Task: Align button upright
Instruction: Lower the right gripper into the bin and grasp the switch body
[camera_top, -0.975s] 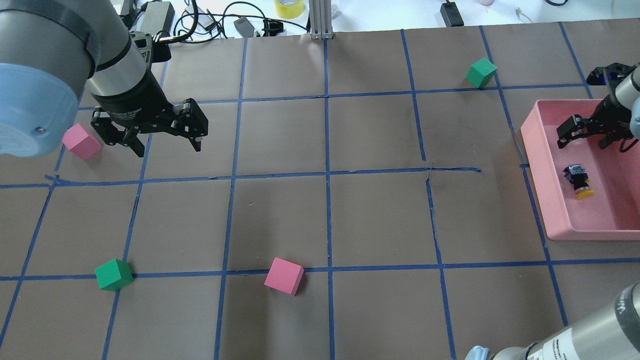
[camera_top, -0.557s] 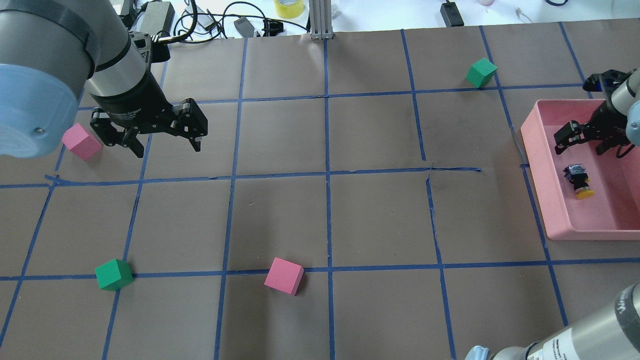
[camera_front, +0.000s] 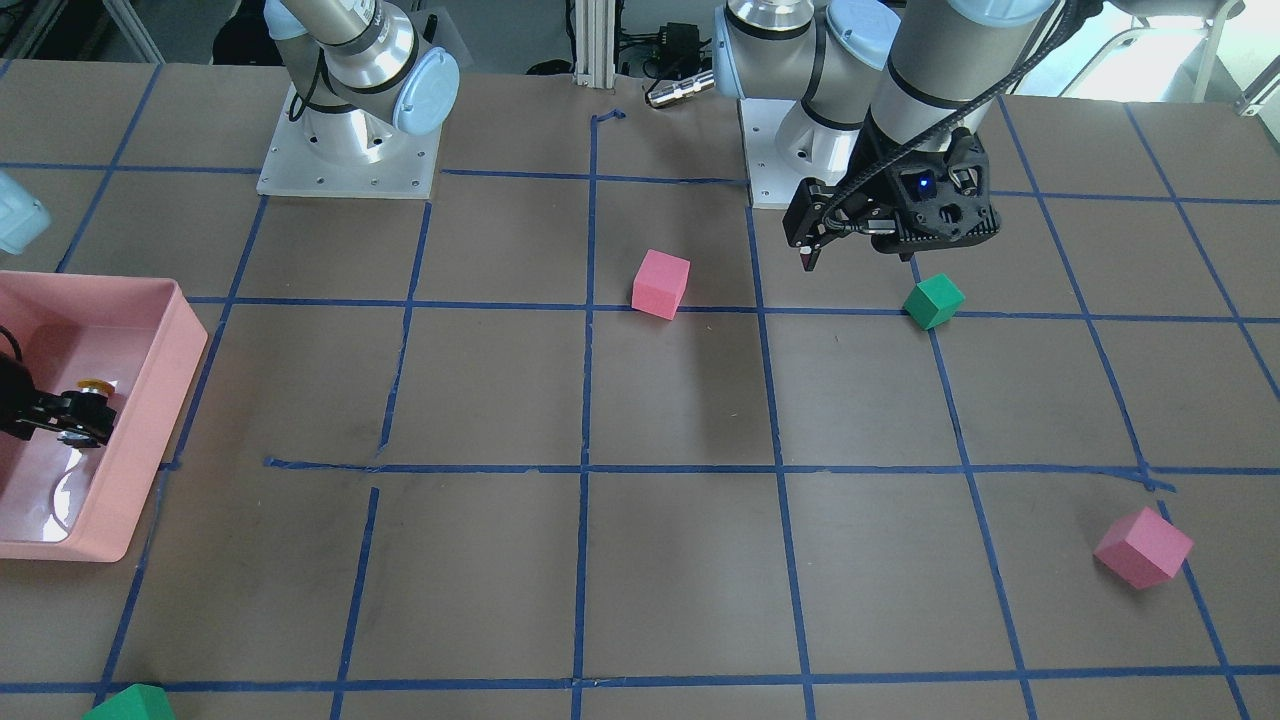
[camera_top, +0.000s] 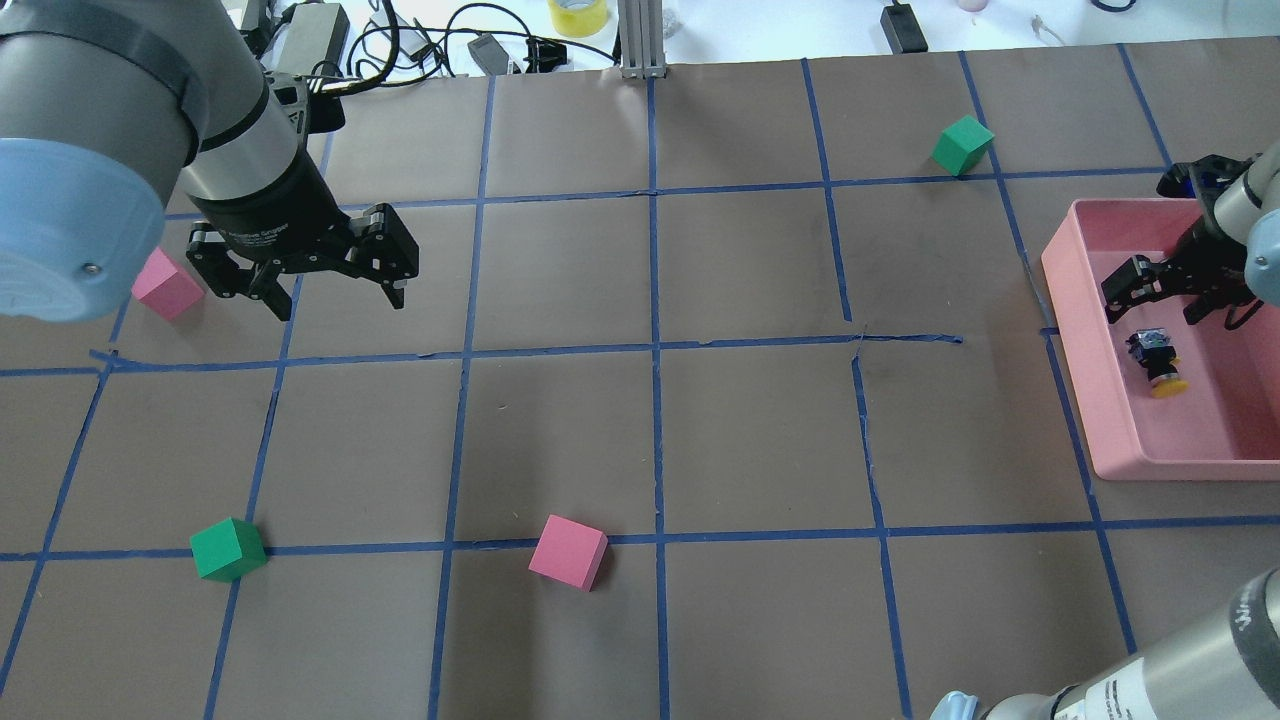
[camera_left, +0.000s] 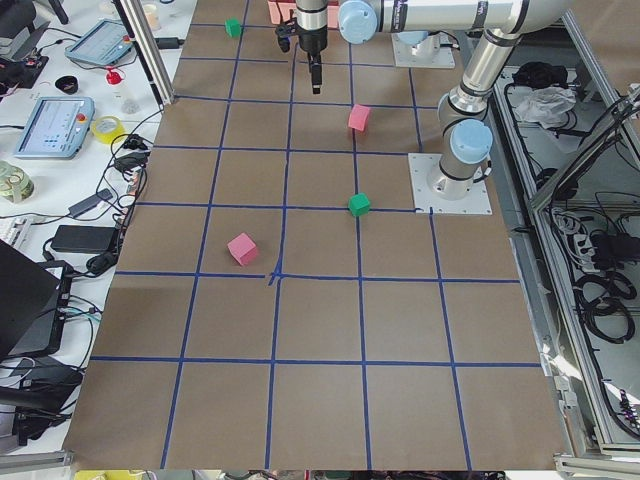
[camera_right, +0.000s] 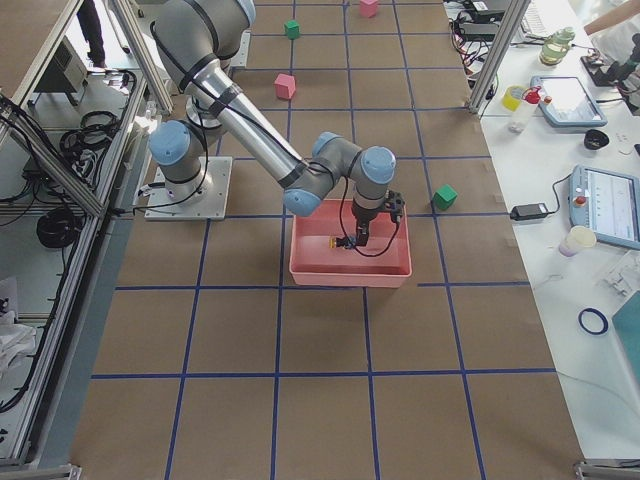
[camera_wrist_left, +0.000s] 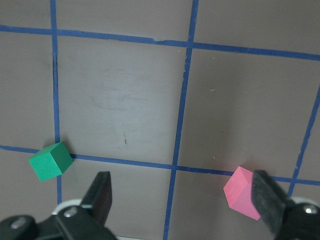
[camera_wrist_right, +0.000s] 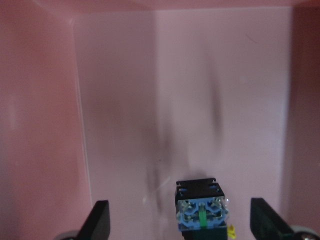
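Overhead, you see the left gripper (camera_top: 340, 300) hanging over the 9 o'clock side of the table (camera_top: 740, 430), spread wide and gripping nothing. Its wrist view confirms the gap and shows what lies on the paper beyond: the near green cube (camera_wrist_left: 50, 160) at 8 o'clock and the near pink cube (camera_wrist_left: 242, 192) at 4 o'clock. The front view gives you mostly that gripper's mount, so its opening cannot be read there.

At the table's 3 o'clock edge stands the pink tray (camera_top: 1090, 400), with the right gripper (camera_top: 1150, 300) inside it, likewise wide and empty. The button (camera_top: 1155, 360) lies on the tray floor just at 6 o'clock of that gripper, apart from both fingers. Only the right wrist view shows you the button's base end, blue with a green centre. The front view shows the yellow cap and part of the body, because the gripper hides only some of the button.

Surroundings overhead, left to right:
- The left pink cube (camera_top: 165, 285) is just beside the left gripper.
- The two near cubes lie towards 6 o'clock.
- The far green cube (camera_top: 962, 145) lies near the tray's far corner.
- The tray walls ring the button, the nearest wall at its 9 o'clock.

The button is on its side, not upright. Overhead, its long axis runs from 11 to 5 o'clock, with the base towards the gripper and the cap pointing to 5 o'clock.
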